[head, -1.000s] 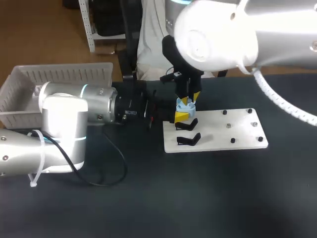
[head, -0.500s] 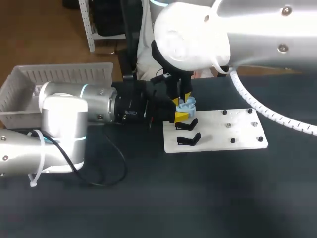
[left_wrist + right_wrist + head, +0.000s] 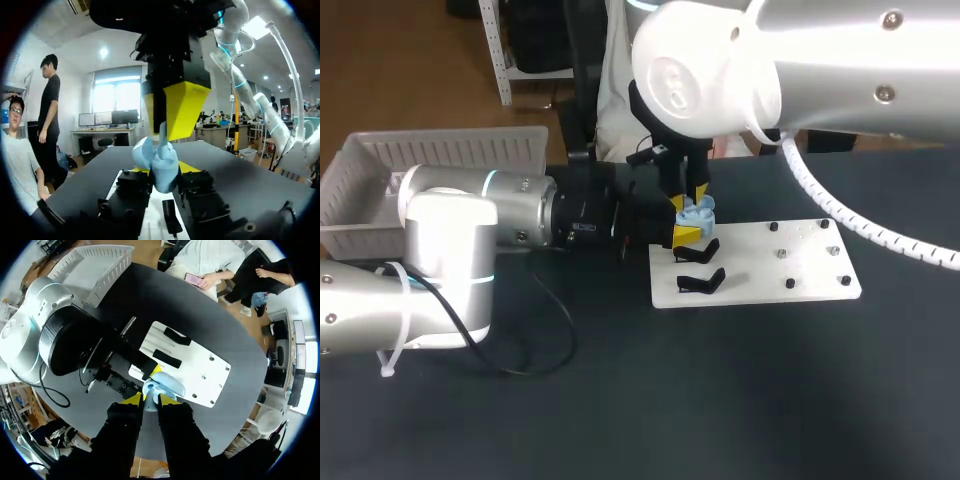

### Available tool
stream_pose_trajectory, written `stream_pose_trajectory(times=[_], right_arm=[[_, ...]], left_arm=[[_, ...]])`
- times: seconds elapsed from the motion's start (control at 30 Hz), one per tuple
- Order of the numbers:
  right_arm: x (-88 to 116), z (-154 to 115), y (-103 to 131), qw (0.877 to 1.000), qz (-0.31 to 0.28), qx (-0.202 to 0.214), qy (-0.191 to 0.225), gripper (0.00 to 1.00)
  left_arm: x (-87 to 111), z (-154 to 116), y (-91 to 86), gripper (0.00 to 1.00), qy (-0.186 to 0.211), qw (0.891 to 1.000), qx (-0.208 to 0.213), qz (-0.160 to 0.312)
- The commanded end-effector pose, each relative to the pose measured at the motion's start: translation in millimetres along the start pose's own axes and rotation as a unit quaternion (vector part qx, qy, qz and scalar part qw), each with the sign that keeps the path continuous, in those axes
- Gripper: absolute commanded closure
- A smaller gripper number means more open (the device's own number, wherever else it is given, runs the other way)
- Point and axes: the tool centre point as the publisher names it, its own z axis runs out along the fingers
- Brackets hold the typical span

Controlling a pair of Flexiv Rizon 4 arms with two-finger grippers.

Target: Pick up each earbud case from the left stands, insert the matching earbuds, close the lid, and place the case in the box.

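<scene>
Case [image 3: 162,172] clamped in left hand [image 3: 164,170]; right wrist view shows right hand [image 3: 148,399] pinching an earbud.

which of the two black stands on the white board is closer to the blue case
The far stand, toward the back edge of the white board, directly below the light blue case. The near stand sits closer to the board's front edge.

The earbud case [image 3: 697,211] is smooth, glossy pale-blue plastic. The table [image 3: 720,400] is matt black, the board [image 3: 800,262] smooth white plastic, the box [image 3: 450,150] ribbed white plastic; the right arm [image 3: 840,70] has a glossy shell.
</scene>
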Motion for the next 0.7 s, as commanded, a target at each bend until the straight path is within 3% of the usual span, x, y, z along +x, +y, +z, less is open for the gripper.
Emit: stream_pose_trajectory(times=[0.03, 0.7], right_arm=[[-0.1, 0.3, 0.4, 1.0, 0.0, 0.0, 0.001, 1.0], [0.5, 4.8, 0.8, 1.0, 0.0, -0.003, 0.006, 1.0]], left_arm=[[0.1, 0.6, -1.0, 1.0, 0.0, 1.0, -0.003, 0.001], [0.1, 0.6, -1.0, 1.0, 0.0, 1.0, -0.003, 0.001]])
